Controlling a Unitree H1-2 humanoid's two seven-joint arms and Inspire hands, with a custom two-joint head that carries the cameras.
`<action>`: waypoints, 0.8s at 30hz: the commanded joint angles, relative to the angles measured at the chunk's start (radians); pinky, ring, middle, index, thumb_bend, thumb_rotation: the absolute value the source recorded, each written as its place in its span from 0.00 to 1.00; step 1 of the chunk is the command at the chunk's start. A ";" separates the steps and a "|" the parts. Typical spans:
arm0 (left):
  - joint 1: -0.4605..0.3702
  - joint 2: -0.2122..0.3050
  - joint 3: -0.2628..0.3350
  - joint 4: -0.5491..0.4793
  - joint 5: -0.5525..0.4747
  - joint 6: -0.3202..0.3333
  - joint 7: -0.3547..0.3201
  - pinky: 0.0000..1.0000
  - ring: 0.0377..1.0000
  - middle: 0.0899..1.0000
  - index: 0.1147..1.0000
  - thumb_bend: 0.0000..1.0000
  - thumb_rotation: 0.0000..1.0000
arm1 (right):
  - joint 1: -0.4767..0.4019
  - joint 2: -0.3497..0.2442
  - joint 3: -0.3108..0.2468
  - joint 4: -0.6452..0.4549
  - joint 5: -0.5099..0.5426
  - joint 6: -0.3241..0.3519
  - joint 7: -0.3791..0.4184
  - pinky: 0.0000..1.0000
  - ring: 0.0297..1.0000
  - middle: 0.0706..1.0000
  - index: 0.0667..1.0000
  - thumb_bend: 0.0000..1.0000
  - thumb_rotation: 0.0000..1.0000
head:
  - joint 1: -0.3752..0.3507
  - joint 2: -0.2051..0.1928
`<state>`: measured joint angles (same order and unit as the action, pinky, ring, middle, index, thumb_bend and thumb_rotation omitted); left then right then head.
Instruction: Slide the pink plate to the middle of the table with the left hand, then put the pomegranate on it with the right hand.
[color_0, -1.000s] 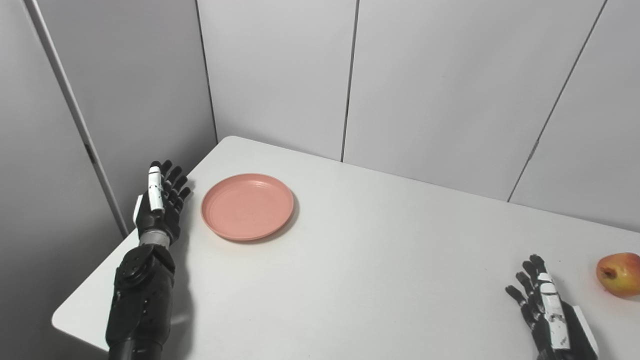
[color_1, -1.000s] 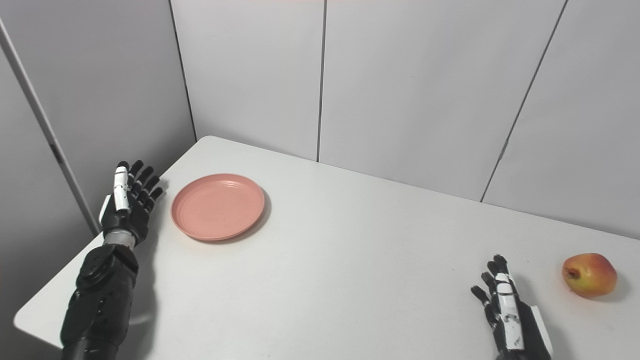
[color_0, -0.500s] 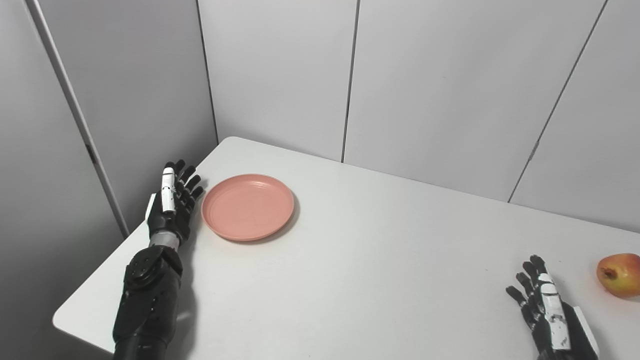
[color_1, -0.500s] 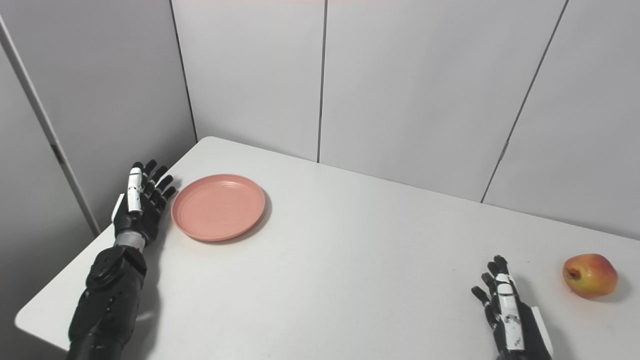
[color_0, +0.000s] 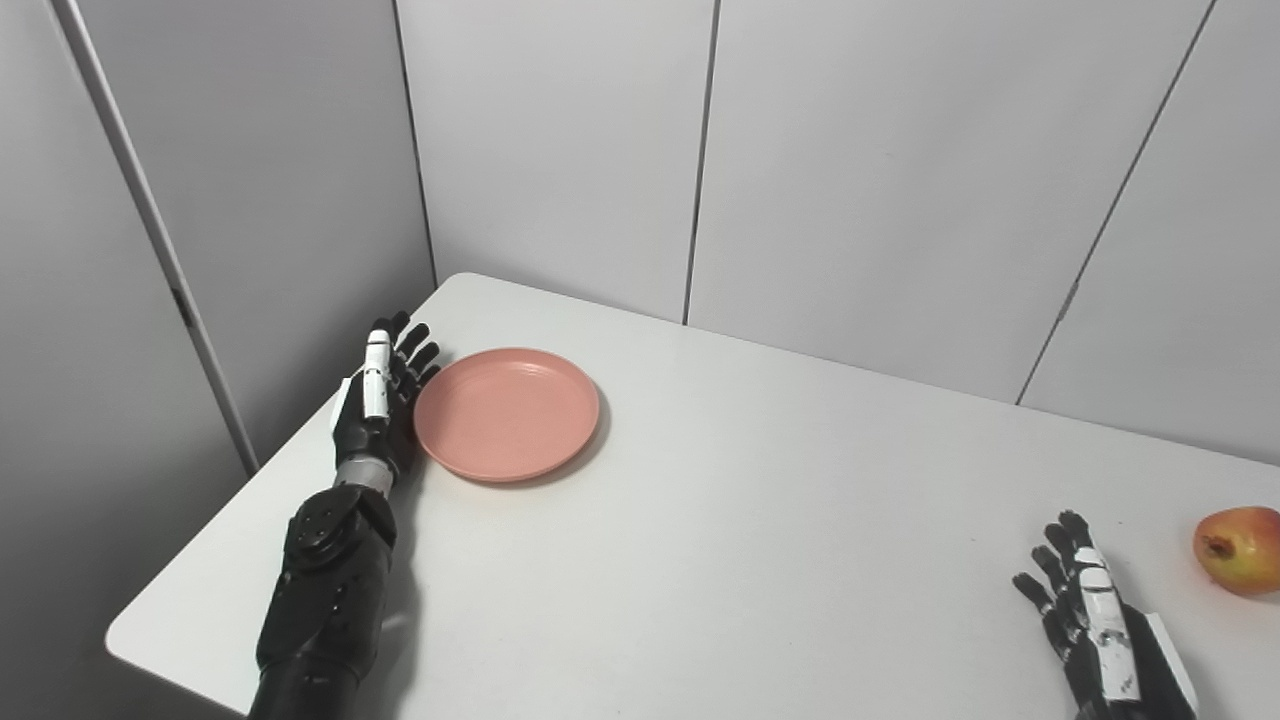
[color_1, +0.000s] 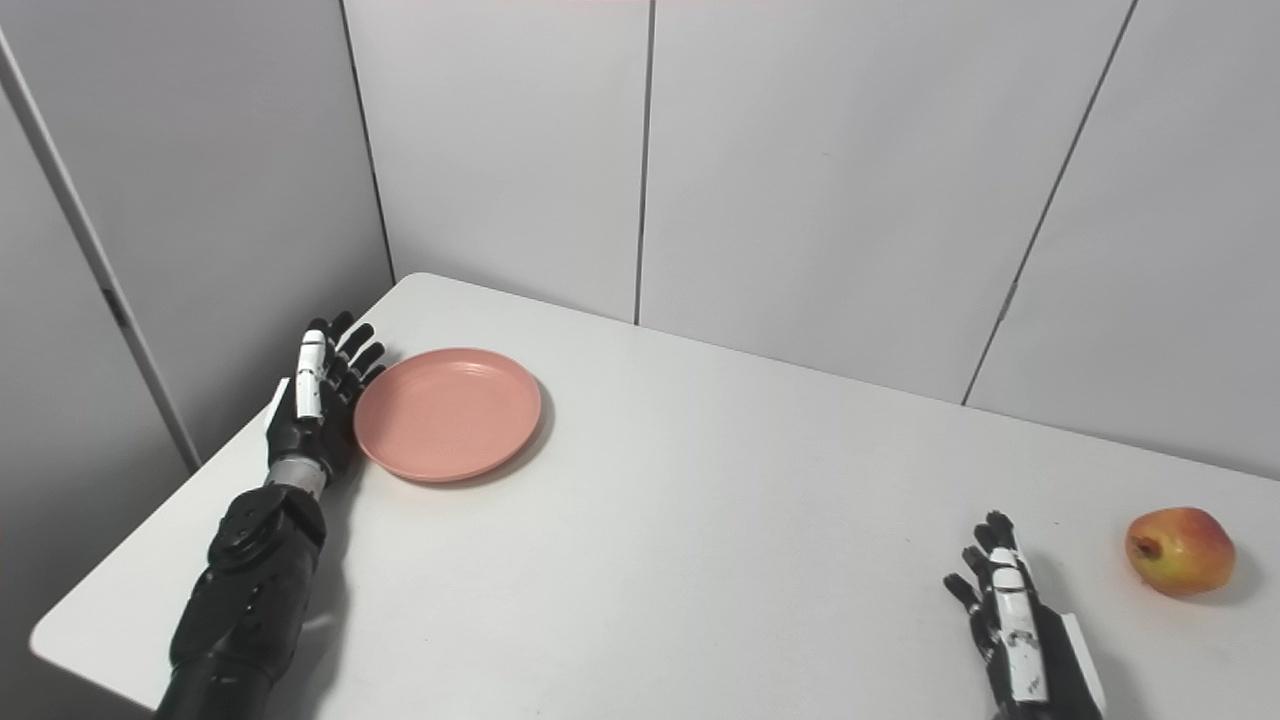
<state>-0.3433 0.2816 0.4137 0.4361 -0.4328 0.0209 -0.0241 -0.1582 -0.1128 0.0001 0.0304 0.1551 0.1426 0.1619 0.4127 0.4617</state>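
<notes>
The pink plate (color_0: 507, 413) is touched at its left rim by the spread-fingered left hand (color_0: 378, 405), while the right hand (color_1: 1015, 625), fingers apart, is held near the pomegranate (color_1: 1179, 551)

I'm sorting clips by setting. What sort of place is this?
Probably a lab or office test cell, not a home: plain grey partition panels enclose a bare white table that holds only a pink plate and a pomegranate, with the robot's left hand beside the plate.
</notes>
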 joint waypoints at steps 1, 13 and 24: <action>-0.011 -0.022 -0.015 -0.031 0.006 0.042 0.015 0.91 0.91 0.92 0.90 0.38 1.00 | -0.017 0.000 -0.002 -0.029 -0.004 0.009 -0.005 1.00 1.00 1.00 1.00 0.12 1.00 | 0.000 0.004; -0.021 -0.078 -0.058 -0.077 -0.007 0.111 0.000 0.93 0.91 0.91 0.90 0.37 1.00 | -0.024 0.006 0.002 -0.010 -0.014 -0.002 -0.004 1.00 1.00 1.00 1.00 0.14 1.00 | -0.016 0.018; -0.036 -0.114 -0.122 -0.107 -0.005 0.198 -0.008 0.92 0.91 0.90 0.90 0.37 1.00 | -0.021 0.021 0.002 -0.026 -0.016 -0.004 -0.009 1.00 1.00 1.00 1.00 0.14 1.00 | -0.072 0.052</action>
<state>-0.3643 0.1751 0.3034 0.3258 -0.4368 0.1813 -0.0218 -0.1574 -0.0965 0.0015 0.0280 0.1404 0.1428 0.1545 0.3406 0.5123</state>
